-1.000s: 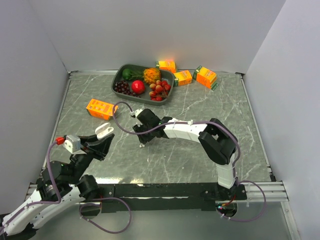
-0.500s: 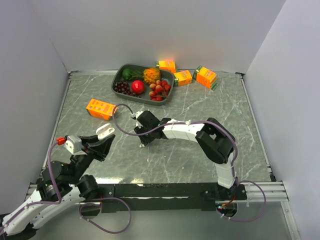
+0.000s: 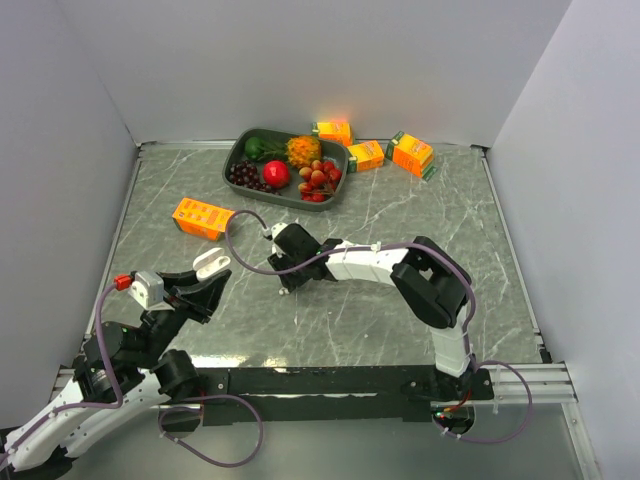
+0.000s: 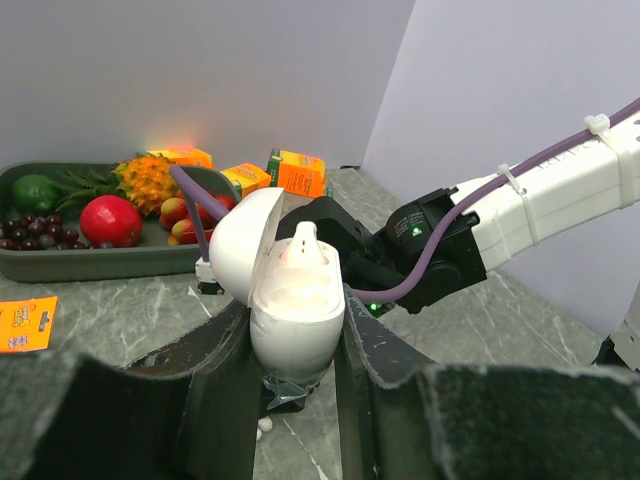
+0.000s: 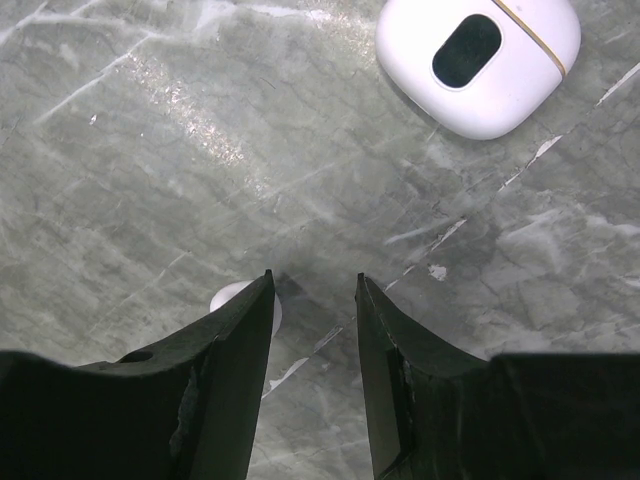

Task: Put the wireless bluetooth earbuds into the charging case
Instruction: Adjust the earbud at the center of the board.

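Note:
My left gripper (image 3: 203, 282) is shut on the body of a white charging case (image 4: 297, 318), held upright with its lid (image 4: 238, 246) swung open. One earbud (image 4: 303, 243) stands in the case. My right gripper (image 5: 313, 281) hangs open just above the marble table, pointing down. A small white earbud (image 5: 240, 296) lies on the table, half hidden behind its left finger (image 5: 230, 350), outside the gap. From above, the right gripper (image 3: 285, 270) sits right of the case (image 3: 211, 262), with a white speck (image 3: 284, 291) below it. Tiny white bits (image 4: 262, 426) lie under the case.
A second white case (image 5: 478, 58), closed, lies on the table ahead of the right gripper. A green fruit tray (image 3: 243, 150) stands at the back. Orange cartons sit at the left (image 3: 203, 218) and at the back (image 3: 412, 153). Walls enclose three sides.
The right gripper has shifted slightly down. The left gripper still holds the open case in about the same place.

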Controlling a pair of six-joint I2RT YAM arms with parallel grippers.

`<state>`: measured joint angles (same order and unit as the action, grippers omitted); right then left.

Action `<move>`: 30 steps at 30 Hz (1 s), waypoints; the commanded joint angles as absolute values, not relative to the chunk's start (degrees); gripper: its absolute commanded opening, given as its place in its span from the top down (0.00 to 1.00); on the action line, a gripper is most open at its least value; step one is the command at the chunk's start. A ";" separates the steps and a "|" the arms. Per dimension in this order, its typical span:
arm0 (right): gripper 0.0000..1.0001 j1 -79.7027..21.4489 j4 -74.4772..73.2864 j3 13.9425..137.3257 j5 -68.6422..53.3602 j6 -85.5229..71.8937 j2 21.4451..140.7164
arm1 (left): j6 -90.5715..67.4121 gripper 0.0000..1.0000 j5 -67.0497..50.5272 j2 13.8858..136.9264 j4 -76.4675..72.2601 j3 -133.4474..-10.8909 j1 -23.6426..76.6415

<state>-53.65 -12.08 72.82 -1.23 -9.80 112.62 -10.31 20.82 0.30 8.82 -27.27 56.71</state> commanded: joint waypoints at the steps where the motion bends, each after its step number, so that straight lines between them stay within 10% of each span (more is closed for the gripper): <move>1: 0.53 -55.02 -12.66 71.37 -0.62 -10.37 109.78 | -10.55 0.99 20.04 -6.33 6.07 -27.69 56.78; 30: 0.49 -57.57 -13.45 71.45 1.14 -11.60 105.82 | -11.07 0.99 19.51 -6.50 6.06 -27.60 56.78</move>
<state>-57.36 -13.02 69.04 0.71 -11.66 108.49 -10.37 20.36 0.30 7.77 -27.24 56.71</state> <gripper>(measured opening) 0.507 0.336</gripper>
